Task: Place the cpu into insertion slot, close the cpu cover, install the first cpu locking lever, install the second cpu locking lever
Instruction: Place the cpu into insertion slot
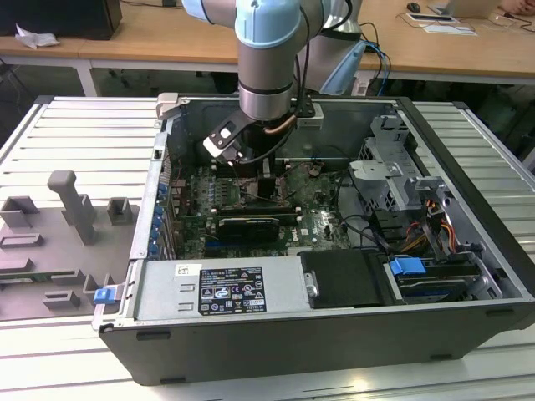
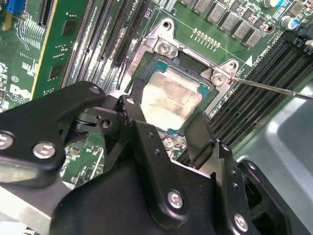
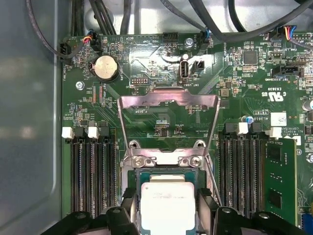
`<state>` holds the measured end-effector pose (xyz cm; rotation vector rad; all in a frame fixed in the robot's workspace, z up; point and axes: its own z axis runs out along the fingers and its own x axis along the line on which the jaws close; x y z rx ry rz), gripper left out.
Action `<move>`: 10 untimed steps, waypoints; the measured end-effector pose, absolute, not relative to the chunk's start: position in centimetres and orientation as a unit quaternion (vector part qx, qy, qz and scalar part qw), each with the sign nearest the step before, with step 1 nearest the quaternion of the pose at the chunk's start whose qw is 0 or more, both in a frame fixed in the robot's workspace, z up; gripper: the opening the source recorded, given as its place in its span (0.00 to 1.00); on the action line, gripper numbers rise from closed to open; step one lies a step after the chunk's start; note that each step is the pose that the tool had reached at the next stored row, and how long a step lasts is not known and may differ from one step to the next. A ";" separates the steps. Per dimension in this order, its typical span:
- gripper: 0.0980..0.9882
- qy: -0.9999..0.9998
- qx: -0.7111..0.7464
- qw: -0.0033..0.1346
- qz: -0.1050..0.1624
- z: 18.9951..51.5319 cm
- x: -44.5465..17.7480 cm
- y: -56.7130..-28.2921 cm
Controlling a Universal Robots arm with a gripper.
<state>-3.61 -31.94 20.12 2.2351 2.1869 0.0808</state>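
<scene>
- We judge the step in hand to be the first one: setting the chip (image 3: 167, 208) into the socket (image 3: 168, 160). The cover (image 3: 168, 100) stands swung up and open beyond it, so nothing is closed yet.
- In the exterior view the arm (image 1: 267, 67) reaches down into the computer case (image 1: 351, 351) on the counter (image 1: 75, 125), working at about ten o'clock from the case's middle.
- The gripper (image 2: 166, 120) has its fingers (image 2: 198, 134) drawn in narrow, one against each of two opposite edges of the chip, and appears to have hold of it.
- The chip lies over the socket's dark centre, low and close to level, though we cannot tell whether it is fully bedded.
- To do this well, we want the chip square to the metal rim, every edge parallel to it, and lowered straight with no sideways slide, since the contacts beneath are likely delicate.
- We judge that no pressing is called for. The chip should settle under its own weight, and any tilt means lifting and re-squaring, not pushing.
- The thin lever (image 2: 266, 88) runs close by one corner, and the memory slots (image 3: 93, 181) flank the socket. We make sure the fingers have room to part without catching either.
</scene>
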 end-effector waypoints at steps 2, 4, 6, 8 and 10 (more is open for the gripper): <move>0.57 0.699 0.715 0.007 0.026 20.5 -3.6 -31.9; 0.56 0.699 0.715 0.007 0.026 21.2 -3.6 -31.9; 0.34 0.699 0.715 0.008 0.025 21.5 -3.6 -31.9; 0.14 0.699 0.715 0.008 0.024 21.7 -3.6 -31.9; 0.01 0.699 0.715 0.008 0.024 21.8 -3.6 -31.9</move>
